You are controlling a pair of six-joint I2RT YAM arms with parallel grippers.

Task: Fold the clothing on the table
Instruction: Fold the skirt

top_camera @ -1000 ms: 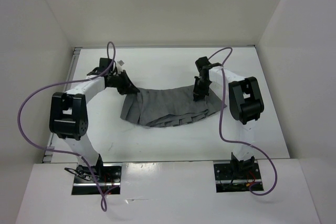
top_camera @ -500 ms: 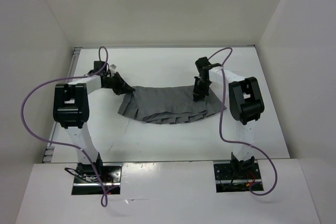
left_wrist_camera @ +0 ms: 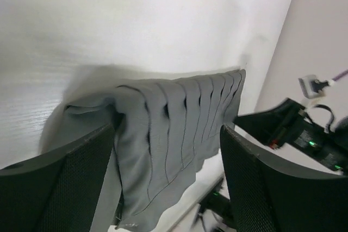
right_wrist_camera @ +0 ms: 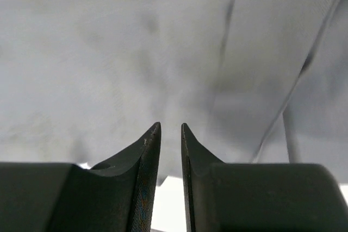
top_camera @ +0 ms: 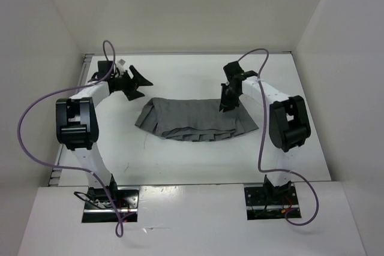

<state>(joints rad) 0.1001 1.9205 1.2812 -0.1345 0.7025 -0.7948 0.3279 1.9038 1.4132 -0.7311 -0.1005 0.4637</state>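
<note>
Top external view: one mid-grey pleated skirt of soft fabric (top_camera: 195,118), lying flat near the middle of the plain white rectangular table (top_camera: 180,160). It forms a wide, shallow band, with a smooth far portion and a row of short pleat ends stepped along the near edge. The left gripper (top_camera: 137,82) sits beyond the skirt's left end, apart from the cloth, jaws spread wide and holding nothing. The right gripper (top_camera: 227,103) stands over the skirt's far right edge; its opening is too small to judge here. White walls (top_camera: 180,10) enclose the table, and a purple cable (top_camera: 36,112) loops from each arm. Left wrist view: the skirt (left_wrist_camera: 179,118) lies on white surface, its parallel pleats running away from the camera in even, dark-creased folds. The left gripper (left_wrist_camera: 167,131) frames it with both black fingers (left_wrist_camera: 65,183) far apart and nothing between them. Right wrist view: grey cloth (right_wrist_camera: 163,52) fills the frame, smooth with a few dark fold lines. The right gripper (right_wrist_camera: 170,129) shows its tips parted by a narrow slit, with no fabric seen pinched.
</note>
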